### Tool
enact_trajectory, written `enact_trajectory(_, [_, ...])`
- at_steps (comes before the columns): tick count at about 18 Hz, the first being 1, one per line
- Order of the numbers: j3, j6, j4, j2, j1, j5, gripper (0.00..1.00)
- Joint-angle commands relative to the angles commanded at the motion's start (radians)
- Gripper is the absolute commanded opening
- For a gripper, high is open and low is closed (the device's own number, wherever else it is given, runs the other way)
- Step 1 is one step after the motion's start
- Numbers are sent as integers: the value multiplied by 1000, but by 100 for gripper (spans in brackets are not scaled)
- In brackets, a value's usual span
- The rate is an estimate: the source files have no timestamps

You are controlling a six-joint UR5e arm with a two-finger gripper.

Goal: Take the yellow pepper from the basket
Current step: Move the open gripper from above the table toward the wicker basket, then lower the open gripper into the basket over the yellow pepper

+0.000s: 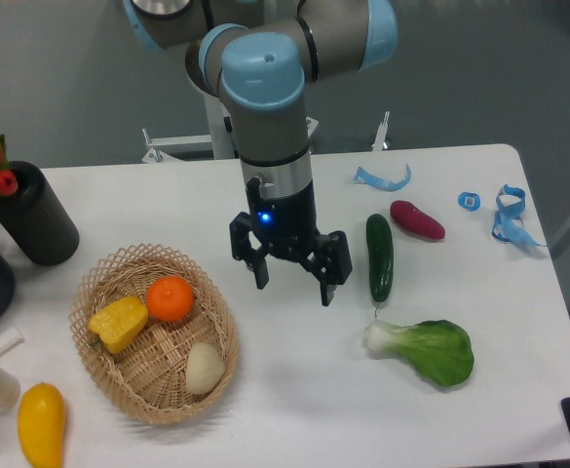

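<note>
**Pepper waits in the basket, arm not yet over it**

The yellow pepper (119,323) lies on its side at the left of the basket (158,395), touching an orange (171,297); a pale round vegetable (205,368) sits apart from it, nearer the front. The gripper (292,284) hangs above the bare table just right of the basket, its fingers spread wide and holding nothing.

The pepper looks light and hollow, with a smooth, waxy skin that could slip. Its lobed walls would likely give a little under pressure, so a moderate squeeze seems right. The best hold is probably across the blocky middle, fingers set on opposite flat sides, clear of the orange. The woven floor beneath may let it roll when touched.
</note>
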Motion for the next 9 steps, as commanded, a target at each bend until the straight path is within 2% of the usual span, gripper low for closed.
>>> enact_trajectory(3, [0,-26,0,-8,-14,-5,100])
enact_trajectory(6, [-12,-109,0,-11,-25,-44,100])
enact_trajectory(9, [-17,-185,0,-26,-35,-38,100])
